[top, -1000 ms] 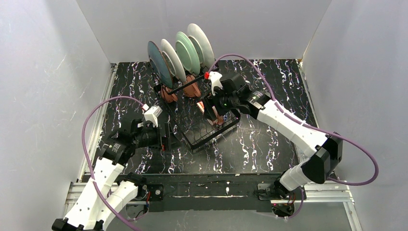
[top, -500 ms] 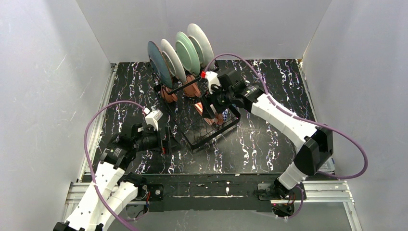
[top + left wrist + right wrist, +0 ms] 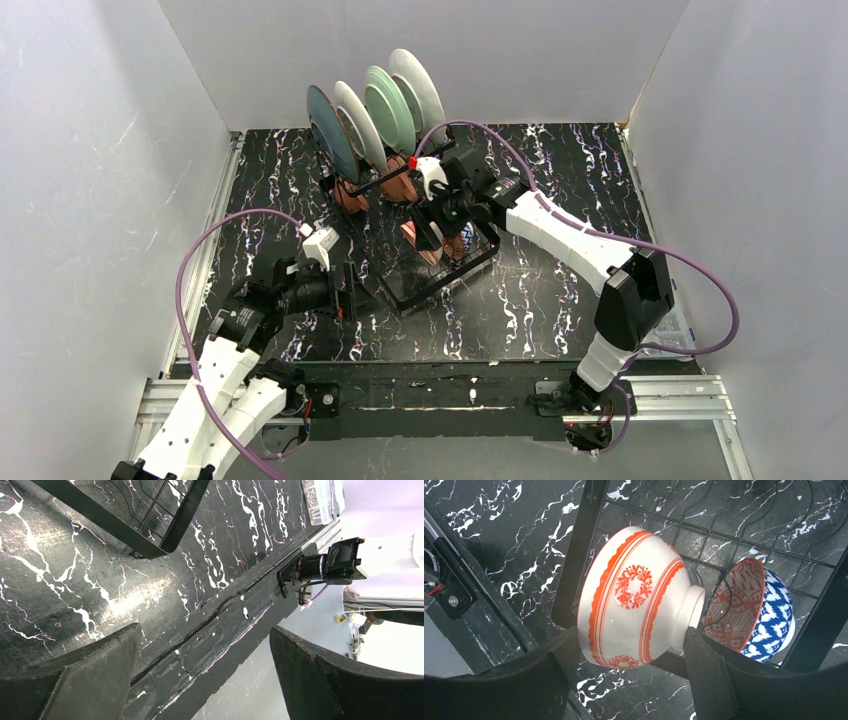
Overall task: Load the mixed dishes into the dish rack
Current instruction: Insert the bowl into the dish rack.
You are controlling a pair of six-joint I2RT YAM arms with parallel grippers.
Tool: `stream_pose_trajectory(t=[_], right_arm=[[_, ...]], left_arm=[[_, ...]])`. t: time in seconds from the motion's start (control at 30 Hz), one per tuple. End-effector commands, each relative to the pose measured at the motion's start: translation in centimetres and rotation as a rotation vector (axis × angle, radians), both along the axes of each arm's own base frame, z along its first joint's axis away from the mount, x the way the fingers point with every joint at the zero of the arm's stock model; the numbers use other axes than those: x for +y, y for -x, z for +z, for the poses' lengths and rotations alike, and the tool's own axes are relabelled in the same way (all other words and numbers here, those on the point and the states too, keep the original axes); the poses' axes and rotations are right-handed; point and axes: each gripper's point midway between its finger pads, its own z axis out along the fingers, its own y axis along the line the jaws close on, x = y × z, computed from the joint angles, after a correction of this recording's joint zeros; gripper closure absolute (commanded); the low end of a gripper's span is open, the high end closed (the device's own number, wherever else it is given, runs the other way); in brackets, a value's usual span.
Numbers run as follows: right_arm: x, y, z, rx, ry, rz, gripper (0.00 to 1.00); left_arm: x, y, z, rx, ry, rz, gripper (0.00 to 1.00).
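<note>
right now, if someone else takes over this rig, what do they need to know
The left gripper is open and empty, over bare table beside a corner of the dish rack.
The right gripper has its fingers shut on the white and red bowl, held on its side above the rack.
Done: four plates stand upright in the slots, two mugs sit at their foot, and the blue and red bowl lies tilted on the grid.
Left: lower the held bowl onto the grid, probably beside the other bowl, then release.
</note>
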Motion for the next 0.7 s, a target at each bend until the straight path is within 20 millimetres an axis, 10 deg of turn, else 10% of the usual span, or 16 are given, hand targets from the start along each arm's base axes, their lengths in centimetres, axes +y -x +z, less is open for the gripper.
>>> stream_pose_trajectory(t=[0.0, 0.67], right_arm=[[1.3, -2.0, 2.6, -0.097, -0.087, 0.013, 0.86], [0.9, -3.5, -1.8, -0.061, -0.006, -0.033, 0.87]], left_arm=[[-0.3, 0.3, 0.1, -0.004, 0.015, -0.026, 0.02], [-0.4, 0.3, -0.1, 0.008, 0.015, -0.030, 0.02]])
